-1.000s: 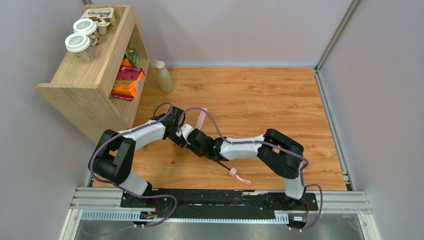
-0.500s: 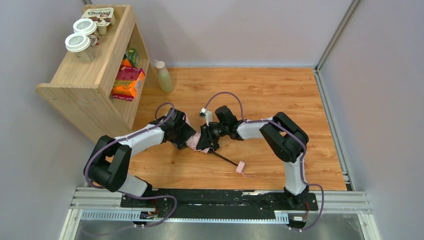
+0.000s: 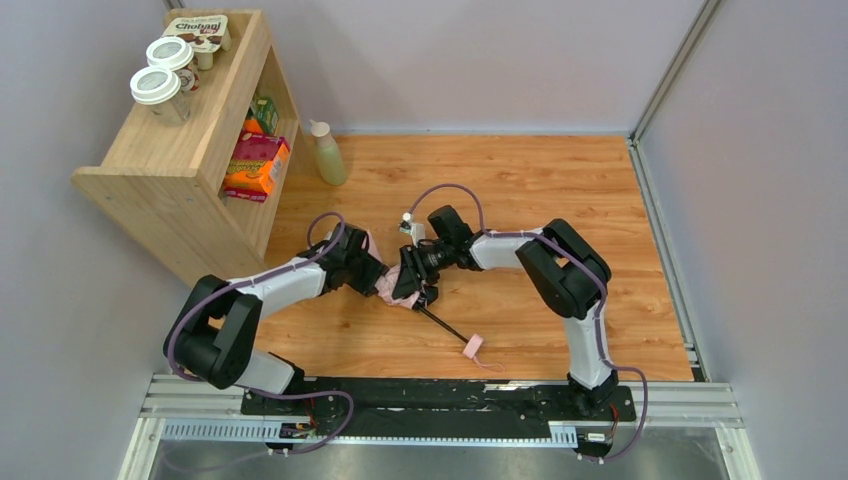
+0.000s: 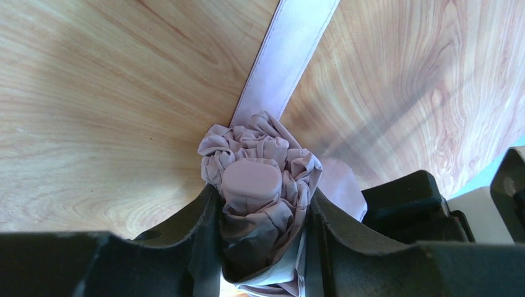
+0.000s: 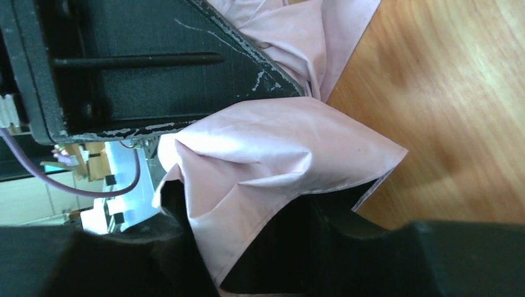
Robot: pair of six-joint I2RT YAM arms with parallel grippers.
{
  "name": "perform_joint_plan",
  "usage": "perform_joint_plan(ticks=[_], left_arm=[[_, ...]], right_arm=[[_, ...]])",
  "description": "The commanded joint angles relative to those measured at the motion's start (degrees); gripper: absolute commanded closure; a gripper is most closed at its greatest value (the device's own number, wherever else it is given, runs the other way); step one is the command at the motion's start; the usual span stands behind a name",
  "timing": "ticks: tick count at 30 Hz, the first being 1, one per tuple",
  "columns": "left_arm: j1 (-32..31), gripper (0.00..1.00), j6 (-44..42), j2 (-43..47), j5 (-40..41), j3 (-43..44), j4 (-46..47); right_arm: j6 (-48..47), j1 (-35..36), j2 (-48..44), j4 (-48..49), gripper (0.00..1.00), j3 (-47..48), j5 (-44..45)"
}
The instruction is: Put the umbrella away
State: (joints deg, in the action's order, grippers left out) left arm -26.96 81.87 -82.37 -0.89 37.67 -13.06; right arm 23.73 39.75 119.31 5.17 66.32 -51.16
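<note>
Two grippers I see: left jaws clench the umbrella (image 4: 251,179) at its bunched tip, right jaws are open at its loose pink fabric. Its handle (image 3: 473,347) points toward four o'clock over the worktop (image 3: 560,190).

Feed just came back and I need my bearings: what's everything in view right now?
umbrella: one, pale pink, black shaft; mid-table, canopy bunched, handle lying nearer the bases
shelf unit: one, light wood; far left
lidded cups: two, white lids; atop shelf unit
Chobani pack: one, white-brown; atop shelf unit
boxes: two visible, orange-pink and green; inside shelf unit
bottle: one, pale green; on table beside shelf unit
table: one, wood-grain; under everything
left end effector: one, black; closed on the canopy
right end effector: one, black; open at canopy fabric
</note>
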Motion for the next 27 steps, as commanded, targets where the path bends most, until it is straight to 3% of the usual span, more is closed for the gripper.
perform_joint_plan(ticks=[1, 4, 8, 13, 18, 21, 24, 27], left_arm=[[-0.7, 1.0, -2.2, 0.7, 0.7, -2.4, -10.4], [-0.7, 1.0, -1.6, 0.6, 0.7, -1.9, -11.6], [-0.3, 1.0, -1.2, -0.9, 0.0, 1.3, -15.7], [0.4, 1.0, -0.8, -1.4, -1.4, 3.2, -18.1], [0.8, 1.0, -0.7, -3.1, -2.6, 4.5, -20.0], [0.8, 1.0, -0.7, -4.6, -3.3, 5.0, -20.9], [0.8, 1.0, -0.7, -4.9, -3.7, 5.0, -21.2], [0.9, 1.0, -0.4, -4.3, -3.4, 4.8, -21.2]], right_arm=[[-6.3, -0.8, -6.5, -16.3, 0.41, 0.7, 17.0], [-8.9, 1.0, -12.6, -17.0, 0.21, -1.3, 24.4], [-14.7, 6.7, -19.9, -14.8, 0.06, -4.9, 34.7], [-20.5, 16.8, -22.2, -11.1, 0.02, -7.6, 47.6], [-27.3, 24.8, -18.3, -7.1, 0.02, -7.0, 66.1], [-31.4, 27.7, -14.9, -6.1, 0.05, -5.4, 71.1], [-33.1, 28.2, -11.5, -6.8, 0.12, -4.2, 75.1], [-34.7, 28.2, -9.3, -7.2, 0.3, -4.4, 78.7]])
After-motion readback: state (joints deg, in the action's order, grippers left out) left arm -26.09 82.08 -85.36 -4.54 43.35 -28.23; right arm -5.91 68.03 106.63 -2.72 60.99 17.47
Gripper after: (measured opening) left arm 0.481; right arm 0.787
